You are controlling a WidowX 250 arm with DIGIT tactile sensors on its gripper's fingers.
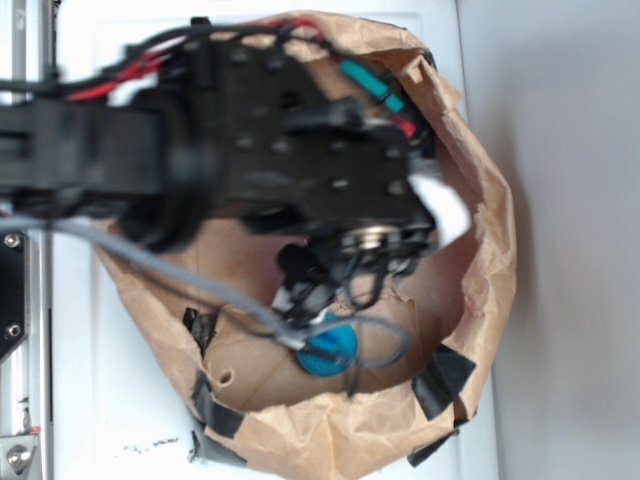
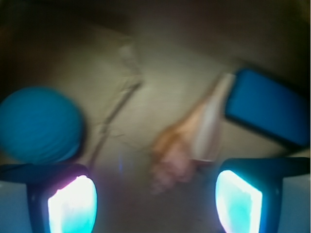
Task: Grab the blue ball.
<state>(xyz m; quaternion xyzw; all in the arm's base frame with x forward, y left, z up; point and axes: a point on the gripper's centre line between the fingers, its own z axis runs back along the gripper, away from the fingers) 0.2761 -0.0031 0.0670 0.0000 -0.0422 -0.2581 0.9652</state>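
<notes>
The blue ball (image 2: 39, 124) sits at the far left of my wrist view, just above and touching or nearly touching my left finger pad (image 2: 72, 206); it is outside the gap, not between the pads. In the exterior view the ball (image 1: 327, 347) lies on the floor of the brown paper-lined bowl (image 1: 480, 300), near its lower wall, partly hidden under a grey cable (image 1: 200, 285) and my own wrist hardware. My gripper (image 2: 155, 204) is spread wide, both pads lit at the frame's bottom corners, w/ nothing held between them. Right pad (image 2: 238, 201) is clear of contact. Beyond it, upper right, a flat bright-blue block (image 2: 265, 109) rests on the paper, w/ a pale, peach-coloured item (image 2: 194, 145) leaning beside it; too blurred to identify. Both are well apart from the ball. Step in hand, as I judge it: approach/alignment, pre-grasp. Grasp not yet made. Next move calls for a lateral shift toward the ball's side so it centres in the gap, then a short descent and closure. Risk noted: closing from the present offset would likely nudge the ball away w/ the left pad; it is round and prob. rolls easily on creased paper. Cable proximity in ext. view is a secondary snag concern. Height above the paper cannot be determined.
</notes>
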